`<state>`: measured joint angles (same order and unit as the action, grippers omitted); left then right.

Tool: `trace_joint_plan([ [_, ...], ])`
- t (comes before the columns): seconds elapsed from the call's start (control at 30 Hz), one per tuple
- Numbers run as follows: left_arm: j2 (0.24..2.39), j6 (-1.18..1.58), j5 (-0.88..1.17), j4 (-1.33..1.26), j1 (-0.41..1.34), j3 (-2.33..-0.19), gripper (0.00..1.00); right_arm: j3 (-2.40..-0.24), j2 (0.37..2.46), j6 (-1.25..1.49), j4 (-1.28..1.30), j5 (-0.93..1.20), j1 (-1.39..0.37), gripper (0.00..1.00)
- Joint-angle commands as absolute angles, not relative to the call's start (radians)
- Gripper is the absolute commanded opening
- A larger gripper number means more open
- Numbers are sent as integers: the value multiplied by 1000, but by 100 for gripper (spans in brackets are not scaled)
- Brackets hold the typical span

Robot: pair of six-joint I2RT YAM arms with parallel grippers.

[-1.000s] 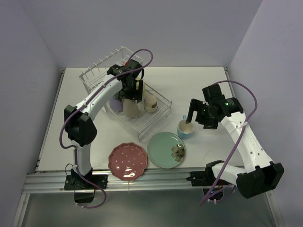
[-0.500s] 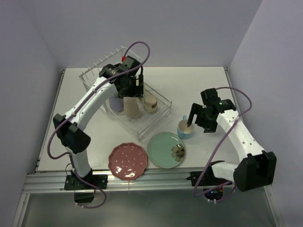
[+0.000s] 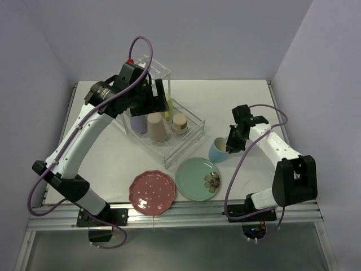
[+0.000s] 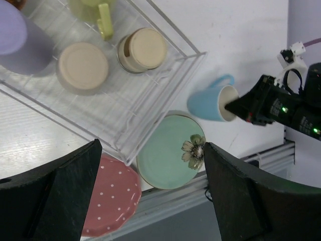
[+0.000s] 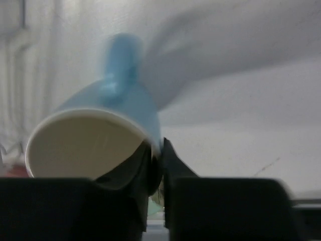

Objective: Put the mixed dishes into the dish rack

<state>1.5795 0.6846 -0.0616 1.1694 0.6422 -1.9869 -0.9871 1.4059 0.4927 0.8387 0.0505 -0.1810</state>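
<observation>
My right gripper [image 3: 228, 145] is shut on the rim of the light-blue cup [image 3: 217, 151], one finger inside and one outside, and the cup is tilted. In the right wrist view the cup [image 5: 100, 130] fills the left and the gripper [image 5: 160, 156] pinches its wall. My left gripper [image 3: 155, 99] hangs open and empty above the dish rack [image 3: 179, 148]. In the rack stand a lavender cup [image 3: 137, 123], a beige cup [image 3: 155, 127], a cream cup [image 3: 179, 123] and a yellow cup [image 3: 166, 107]. The pink dotted plate [image 3: 152, 192] and mint-green plate [image 3: 197, 178] lie near the front edge.
The left wrist view looks down between the left gripper [image 4: 151, 145] onto the rack [image 4: 165, 70], the blue cup [image 4: 210, 103], the mint plate [image 4: 165, 160] and the pink plate [image 4: 108, 201]. The rack's raised peg tier [image 3: 115, 84] sits behind the left arm.
The right gripper came down and closed on the blue cup's rim, tipping the cup. The left arm lifted up and back from the rack, still open.
</observation>
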Motion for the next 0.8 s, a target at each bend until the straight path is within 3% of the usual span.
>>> trace_joint_plan([
  [0.0,1582,692,20,1143,646,-2016,89,-960,1364,503,767,32,-175,6],
  [0.03,1586,692,24,1143,647,-2023,89,-959,1350,502,762,28,-176,0],
  [0.17,1612,683,84,1117,640,-2042,91,-997,1318,479,782,38,-173,0],
  [0.37,1589,785,363,987,559,-1979,93,-1182,1223,454,864,155,-169,0],
  [0.53,1504,1001,676,701,462,-1800,93,-1296,1198,452,848,548,-129,0],
  [0.77,1402,1463,844,252,440,-1559,94,-1295,1181,701,548,951,-127,0],
])
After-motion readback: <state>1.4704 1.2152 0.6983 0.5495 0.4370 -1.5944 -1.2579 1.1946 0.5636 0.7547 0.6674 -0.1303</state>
